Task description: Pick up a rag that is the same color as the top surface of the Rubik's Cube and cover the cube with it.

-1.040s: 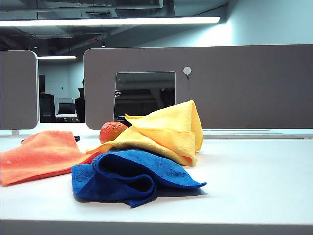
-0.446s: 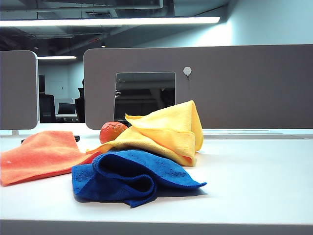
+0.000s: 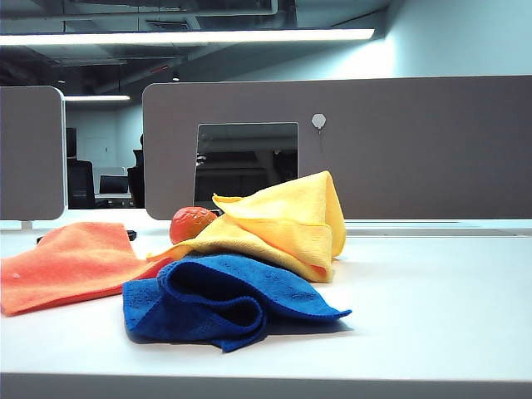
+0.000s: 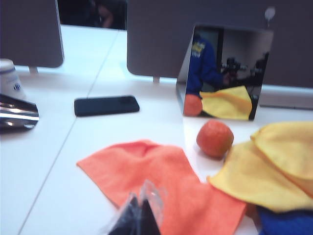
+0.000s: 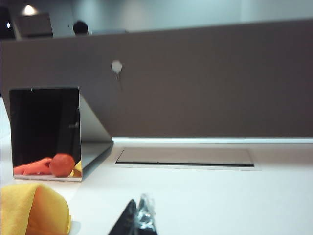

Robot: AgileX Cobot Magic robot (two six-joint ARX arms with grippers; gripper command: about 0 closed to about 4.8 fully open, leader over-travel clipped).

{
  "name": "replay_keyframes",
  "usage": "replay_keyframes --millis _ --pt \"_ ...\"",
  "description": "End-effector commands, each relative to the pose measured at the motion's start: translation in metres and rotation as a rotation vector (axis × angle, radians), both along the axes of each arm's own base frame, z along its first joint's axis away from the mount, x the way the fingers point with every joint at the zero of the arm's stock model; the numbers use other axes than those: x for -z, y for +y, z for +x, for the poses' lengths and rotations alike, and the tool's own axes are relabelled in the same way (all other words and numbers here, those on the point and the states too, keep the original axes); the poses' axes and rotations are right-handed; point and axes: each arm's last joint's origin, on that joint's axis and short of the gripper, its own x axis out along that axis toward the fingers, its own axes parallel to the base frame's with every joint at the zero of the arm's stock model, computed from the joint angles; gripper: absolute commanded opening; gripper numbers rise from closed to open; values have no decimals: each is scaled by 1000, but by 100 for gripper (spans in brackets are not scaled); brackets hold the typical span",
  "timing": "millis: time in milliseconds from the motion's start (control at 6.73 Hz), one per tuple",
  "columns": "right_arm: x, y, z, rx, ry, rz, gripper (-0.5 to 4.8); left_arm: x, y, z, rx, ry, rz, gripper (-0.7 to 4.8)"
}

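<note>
Fingers of the left gripper and right gripper are pressed together, empty, absent from the exterior view. Centre frame, the yellow rag sits tented on the desk, likely over the Rubik's Cube, which is hidden. Judged done; best pull away without snagging cloth. A white cup is visible.

Yellow rag draped in a tented heap at frame centre

The rag is bright yellow microfibre, folded and peaked toward upper right, its lower edge overlapped by another cloth; the Rubik's Cube is not visible, so its pose cannot be told.
</note>
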Motion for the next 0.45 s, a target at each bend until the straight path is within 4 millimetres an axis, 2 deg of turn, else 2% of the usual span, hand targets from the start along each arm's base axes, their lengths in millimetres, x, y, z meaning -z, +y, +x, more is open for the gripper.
replay_keyframes --millis 149,446 --pt "8 1 -17 -1 51 6 -5 4 0 2 -3 7 2 -5" --pt "10 1 -21 -1 55 6 -5 9 -1 4 -3 25 1 -6"
